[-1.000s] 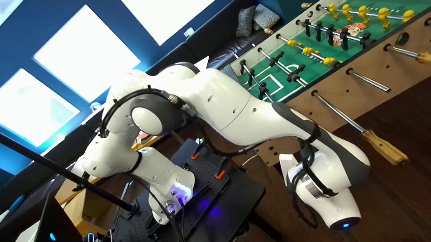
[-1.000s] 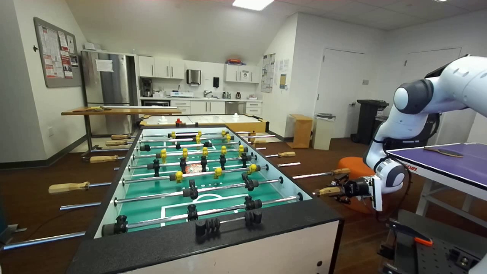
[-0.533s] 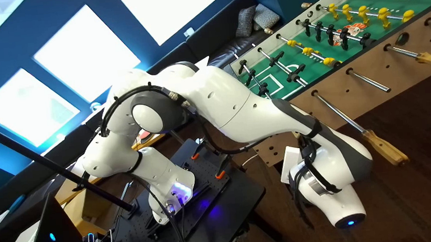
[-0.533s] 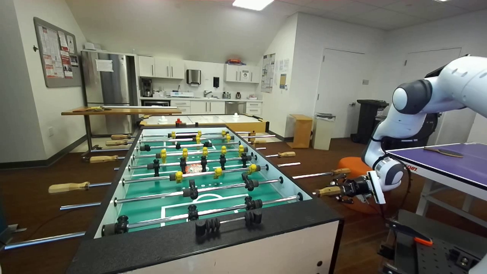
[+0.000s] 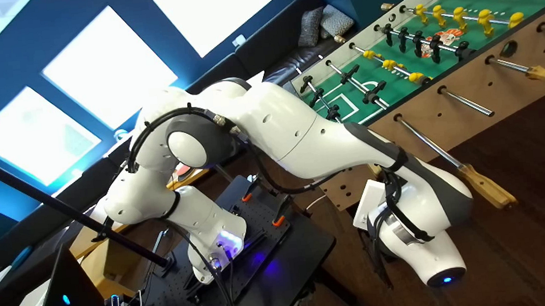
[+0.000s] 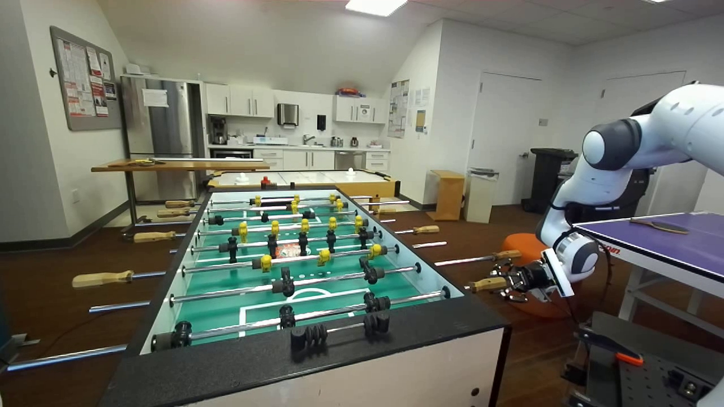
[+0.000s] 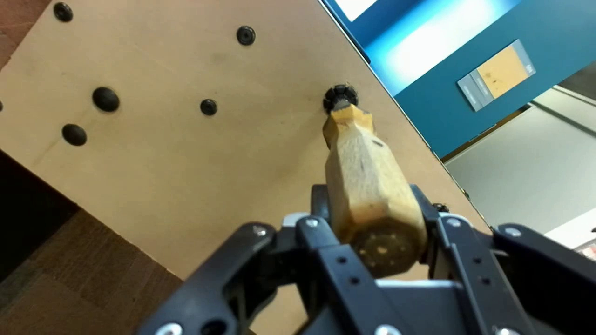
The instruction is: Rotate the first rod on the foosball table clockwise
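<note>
The foosball table [image 5: 424, 112] has a green pitch with dark and yellow figures. Its first rod [image 6: 237, 329], nearest in an exterior view, carries dark figures and ends in a tan wooden handle [image 6: 489, 284]. My gripper [image 6: 512, 282] is around the end of that handle. In the wrist view the handle [image 7: 365, 172] points from the brown side panel toward me and fills the gap of my gripper [image 7: 371, 204]. A finger touches it on each side, so the gripper is shut on it. The arm hides the gripper and most of the handle in an exterior view.
The second rod's tan handle [image 6: 506, 254] sticks out just beyond my gripper and shows in an exterior view [image 5: 487, 188]. A purple table-tennis table [image 6: 667, 243] and an orange stool [image 6: 526, 249] stand behind the arm. The black robot stand [image 6: 650, 339] is in front.
My wrist and gripper have rolled, with the white plate on the wrist tilting more. The gripper stays at the handle. The dark figures on the first rod have tilted slightly.
</note>
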Controlling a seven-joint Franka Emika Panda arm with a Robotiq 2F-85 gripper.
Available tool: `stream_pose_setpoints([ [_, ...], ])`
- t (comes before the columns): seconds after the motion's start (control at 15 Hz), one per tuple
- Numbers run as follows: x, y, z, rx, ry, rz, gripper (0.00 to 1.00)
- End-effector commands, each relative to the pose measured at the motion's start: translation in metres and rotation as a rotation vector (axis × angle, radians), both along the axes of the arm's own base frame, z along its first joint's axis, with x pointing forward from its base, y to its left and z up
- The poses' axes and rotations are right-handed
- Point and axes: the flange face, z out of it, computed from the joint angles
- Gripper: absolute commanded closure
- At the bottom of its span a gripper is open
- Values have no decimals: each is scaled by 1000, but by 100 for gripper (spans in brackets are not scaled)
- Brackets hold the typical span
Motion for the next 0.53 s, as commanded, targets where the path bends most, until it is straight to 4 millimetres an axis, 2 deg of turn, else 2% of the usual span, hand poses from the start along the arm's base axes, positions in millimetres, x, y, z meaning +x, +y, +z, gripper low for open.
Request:
stream_pose_setpoints([
  [0.0,0,0,0,0,0,0,58],
  [0.07,0,0,0,0,0,0,83],
  [0.47,-1,3,1,207,133,20,83],
])
